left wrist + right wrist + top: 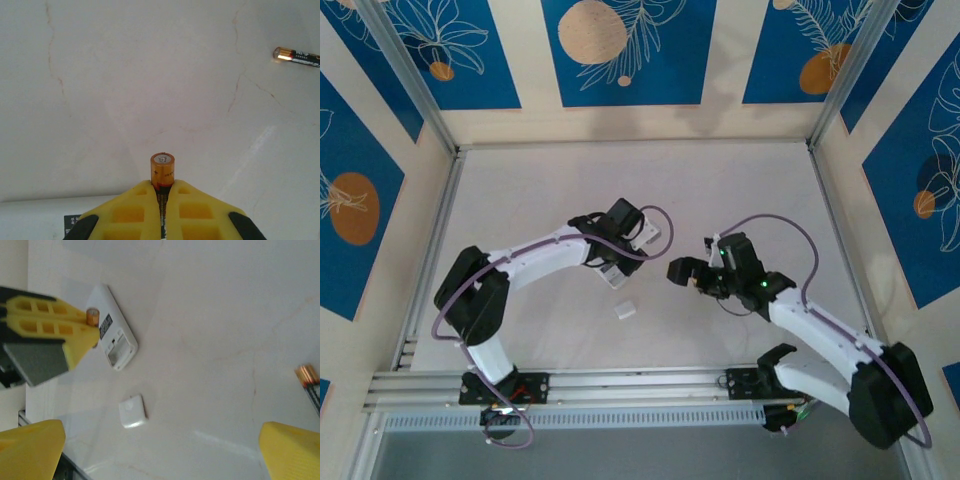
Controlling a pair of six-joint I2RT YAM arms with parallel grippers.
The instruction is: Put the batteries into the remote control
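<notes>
Left jaws are clenched tight on the first battery [162, 171], gripping it low on its dark body with the gold end poking out past the yellow tips. From the right wrist camera, that battery [92, 316] sits right over the remote [111, 335], at the end with the dark label [106, 325]; whether it touches the casing I cannot tell. The remote lies flat on the desk [720, 180], back side up, and its battery compartment [120, 353] is open at the other end. The loose white cover [132, 411] lies on the desk near that open end, apart from the remote. Over to the right jaws: released, spread wide, nothing between them, hanging above bare desk. The second battery [311, 384] lies on its side on the desk, well apart from the remote, and the left wrist camera catches it [296, 55] off to the upper right with its gold end leftward.
</notes>
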